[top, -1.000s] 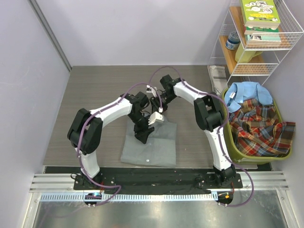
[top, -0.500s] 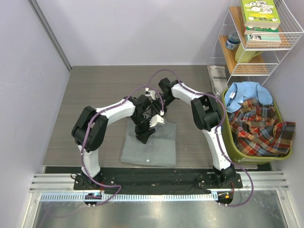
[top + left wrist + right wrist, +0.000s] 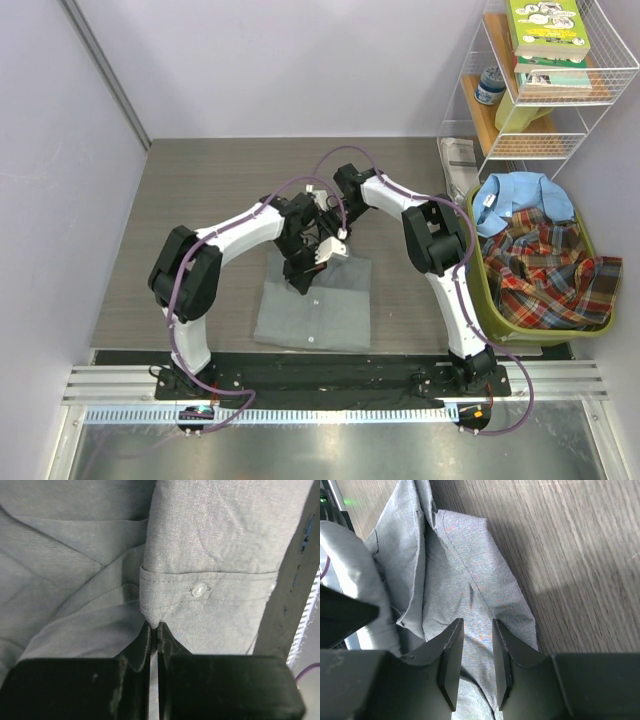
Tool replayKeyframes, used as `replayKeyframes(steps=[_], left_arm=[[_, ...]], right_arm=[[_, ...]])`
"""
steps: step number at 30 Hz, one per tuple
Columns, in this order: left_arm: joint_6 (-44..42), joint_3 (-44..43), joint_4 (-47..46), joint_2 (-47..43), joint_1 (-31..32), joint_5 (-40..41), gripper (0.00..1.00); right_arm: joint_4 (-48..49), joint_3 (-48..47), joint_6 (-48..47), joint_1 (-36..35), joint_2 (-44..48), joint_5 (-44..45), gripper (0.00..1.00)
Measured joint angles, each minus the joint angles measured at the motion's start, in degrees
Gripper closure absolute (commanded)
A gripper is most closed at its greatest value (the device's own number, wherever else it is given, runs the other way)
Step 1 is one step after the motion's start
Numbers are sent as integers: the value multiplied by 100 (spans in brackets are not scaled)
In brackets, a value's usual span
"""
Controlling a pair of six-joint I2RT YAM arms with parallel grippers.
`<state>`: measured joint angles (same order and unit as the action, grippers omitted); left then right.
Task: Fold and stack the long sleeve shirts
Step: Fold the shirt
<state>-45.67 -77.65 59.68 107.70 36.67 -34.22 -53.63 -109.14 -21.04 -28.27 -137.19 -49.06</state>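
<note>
Grey shirt point(image 3: 315, 305) lies partly folded into a rough rectangle on the bench point(image 3: 200, 200), left of the green basket point(image 3: 540, 336) and apart from it. It is thin woven cloth, matte and finely grained, light and limp. It will sag, crease and slide over itself, so it probably cannot be pushed into shape and has to be carried by its firmer parts. The best holds look to be the stitched edges, where doubled fabric gives some body: cuff, collar, hem.

The buttoned front lies folded over the body. Its placket point(image 3: 210, 590) is a flat band with a seam along the top and a small pale button point(image 3: 199, 590), smooth and round. The left gripper point(image 3: 154, 630), on the side of the shirt away from the basket, has its black fingers pressed together on the folded edge at that placket, with a pinch of fabric between the tips. An edge pinch is a slender hold, and I judge that a quick pull could slip it free.

The right gripper point(image 3: 476, 625), on the side of the shirt nearer the basket, stands with its fingers a little apart over a loose ridge of the same cloth. Nothing shows between them.

The bench is hard, brown-grey, wood-grained laminate. In the basket are a light blue shirt point(image 3: 520, 200) and a red-green plaid shirt point(image 3: 550, 270), both crumpled and unfolded.
</note>
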Motion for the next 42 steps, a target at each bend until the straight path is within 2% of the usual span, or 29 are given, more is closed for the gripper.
replayKeyframes(steps=[9, 19, 42], left_arm=[[-157, -914, 601, 48, -177, 181, 100], [-444, -1694, 815, 699, -391, 472, 100], [-695, -2081, 721, 892, -472, 516, 100]], right_arm=[[-24, 0, -136, 0, 0, -17, 65], [-96, -17, -291, 0, 0, -31, 65], [-442, -238, -610, 63, -87, 44, 65]])
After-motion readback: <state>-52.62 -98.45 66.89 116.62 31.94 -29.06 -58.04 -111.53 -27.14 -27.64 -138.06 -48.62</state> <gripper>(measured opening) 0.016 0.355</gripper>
